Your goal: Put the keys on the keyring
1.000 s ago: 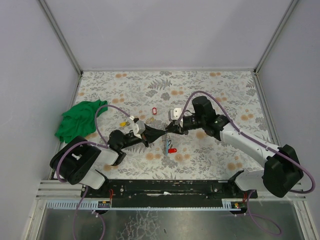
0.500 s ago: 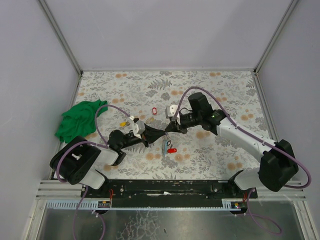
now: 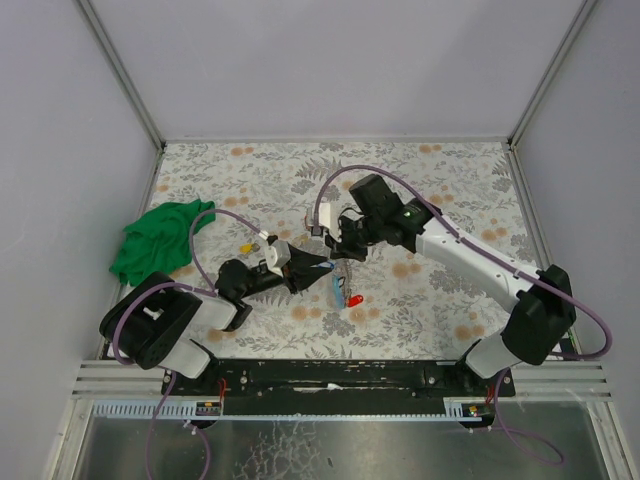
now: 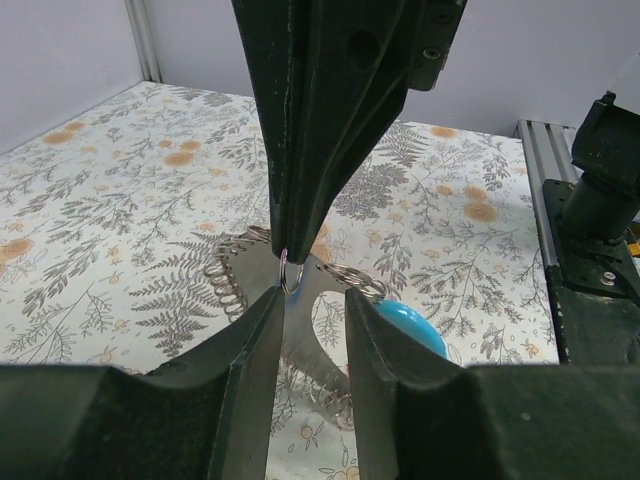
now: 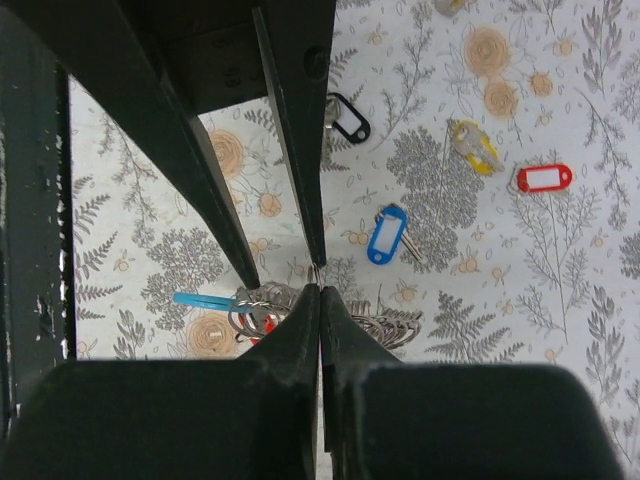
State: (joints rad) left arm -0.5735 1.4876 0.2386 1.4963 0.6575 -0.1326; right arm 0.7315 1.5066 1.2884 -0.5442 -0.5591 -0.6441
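Top view: left pincer [image 3: 318,264] and right pincer [image 3: 339,254] meet tip to tip over the middle of the counter [image 3: 450,190]; just below them a blue tag [image 3: 334,284] and a red tag [image 3: 354,300] sit bunched together, cannot tell if hanging or lying; loose red-tagged key [image 3: 308,221] and yellow tag [image 3: 246,245] lie on the counter nearby; green cloth [image 3: 155,242] at the left edge.

Left wrist view: left pincer's fingers [image 4: 250,370] are spread with a gap between them, nothing clamped; right pincer reaches in from above, pressed together, pinching a small metal keyring [image 4: 290,272] right at the mouth of that gap; tangle of rings [image 4: 240,280] and the blue tag sit below it.

Right wrist view: right pincer's tips are tight on the keyring; left pincer's fingers are splayed on either side; on the counter beyond lie a loose blue-tagged key [image 5: 385,235] and a black tag [image 5: 345,122], apart from each other.
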